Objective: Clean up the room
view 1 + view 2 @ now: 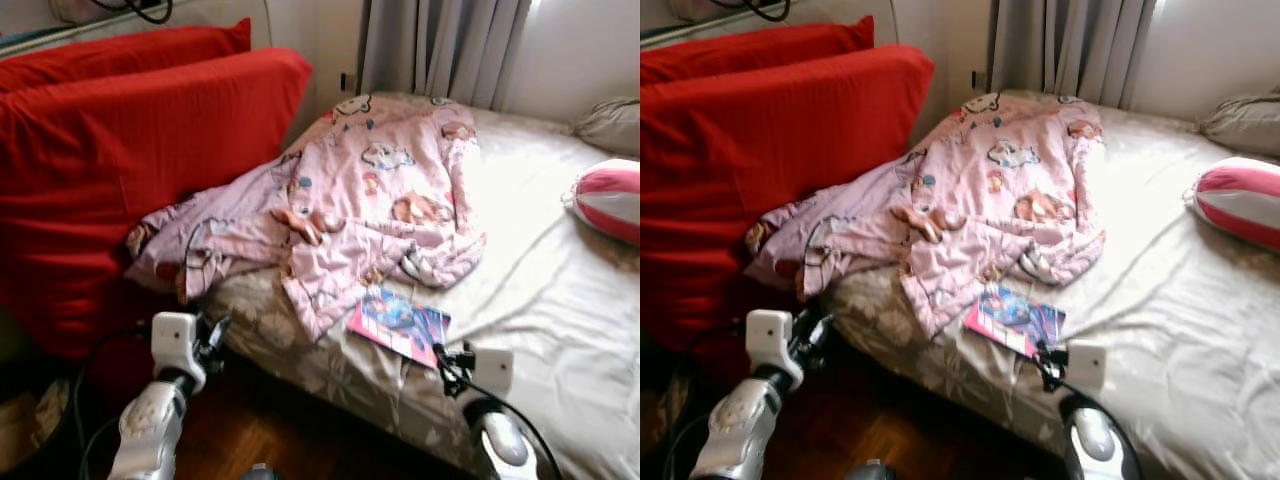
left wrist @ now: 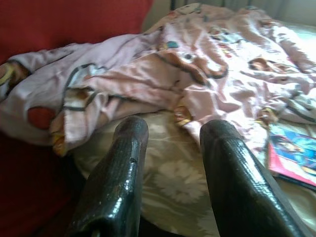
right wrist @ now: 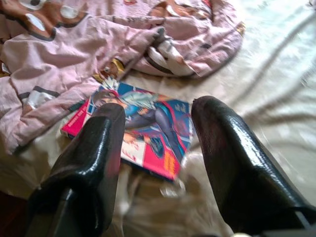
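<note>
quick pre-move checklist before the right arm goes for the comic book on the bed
1. Right tool open: ok, fingers apart.
2. Right tool lined up with the comic book: ok, the book lies just ahead between the fingers.
3. Book free to lift: ok, its far edge is in view beside the pink blanket.
4. Book near the bed edge: ok, close to the near side.
5. Left tool out of the way: ok, open, facing the blanket's corner, apart from the book.
6. Tool touching the book: no.
</note>
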Motion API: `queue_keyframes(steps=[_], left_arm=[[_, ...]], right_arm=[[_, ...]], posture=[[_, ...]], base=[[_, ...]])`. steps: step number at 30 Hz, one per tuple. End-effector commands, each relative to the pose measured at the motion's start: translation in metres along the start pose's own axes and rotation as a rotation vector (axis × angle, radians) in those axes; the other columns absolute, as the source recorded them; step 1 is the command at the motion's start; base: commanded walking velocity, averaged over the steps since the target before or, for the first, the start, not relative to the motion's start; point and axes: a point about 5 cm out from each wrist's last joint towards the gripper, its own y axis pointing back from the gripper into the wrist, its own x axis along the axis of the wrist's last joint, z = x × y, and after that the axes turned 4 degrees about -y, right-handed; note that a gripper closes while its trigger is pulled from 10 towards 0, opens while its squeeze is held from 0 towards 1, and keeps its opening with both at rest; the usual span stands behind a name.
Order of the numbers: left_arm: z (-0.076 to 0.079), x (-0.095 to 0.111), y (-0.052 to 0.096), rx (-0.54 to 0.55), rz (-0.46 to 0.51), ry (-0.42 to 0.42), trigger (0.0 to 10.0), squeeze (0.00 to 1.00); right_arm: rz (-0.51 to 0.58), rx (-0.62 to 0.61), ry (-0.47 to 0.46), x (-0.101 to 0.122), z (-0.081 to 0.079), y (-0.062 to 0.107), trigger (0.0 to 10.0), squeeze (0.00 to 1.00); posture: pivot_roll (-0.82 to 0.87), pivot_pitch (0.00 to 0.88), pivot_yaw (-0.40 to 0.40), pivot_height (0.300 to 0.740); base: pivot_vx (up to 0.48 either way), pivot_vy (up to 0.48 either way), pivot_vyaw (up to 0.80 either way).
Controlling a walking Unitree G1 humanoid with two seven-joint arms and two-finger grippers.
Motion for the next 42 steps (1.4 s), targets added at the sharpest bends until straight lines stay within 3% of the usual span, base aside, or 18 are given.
queue_keyframes(steps=[1,13,22,30,37,42], left_arm=[[-0.004,-0.003,0.003,0.003,-0.018,-0.012,10.0,0.00],[-0.006,0.000,0.001,0.001,-0.012,-0.014,10.0,0.00],[-0.009,0.003,0.000,-0.031,-0.017,-0.040,10.0,0.00],[-0.017,0.021,-0.018,-0.046,0.009,-0.071,10.0,0.00],[-0.021,0.031,-0.018,-0.036,0.041,-0.080,10.0,0.00],[-0.022,0.031,-0.019,-0.025,0.046,-0.076,10.0,0.00]], right_arm=[[0.005,0.011,-0.011,0.001,-0.006,-0.003,10.0,0.00],[0.006,0.017,-0.021,0.003,-0.011,-0.006,10.0,0.00],[-0.008,-0.061,-0.101,0.006,-0.008,-0.013,10.0,0.00],[-0.014,-0.061,-0.077,0.020,-0.016,-0.027,10.0,0.00],[0.012,-0.073,-0.082,0.017,-0.011,-0.022,10.0,0.00],[0.030,-0.109,-0.099,0.028,-0.008,-0.029,10.0,0.00]], posture=[[0.08,0.016,-0.007,0.650],[0.09,0.033,0.000,0.650],[0.09,0.058,0.033,0.650],[0.08,0.077,0.071,0.650],[0.09,0.153,0.083,0.630],[0.10,0.215,0.050,0.630]], base=[[0.296,0.000,0.00],[0.298,0.000,0.00],[0.028,0.000,0.00],[0.000,0.000,0.00],[0.000,0.000,0.00],[0.000,0.000,0.00]])
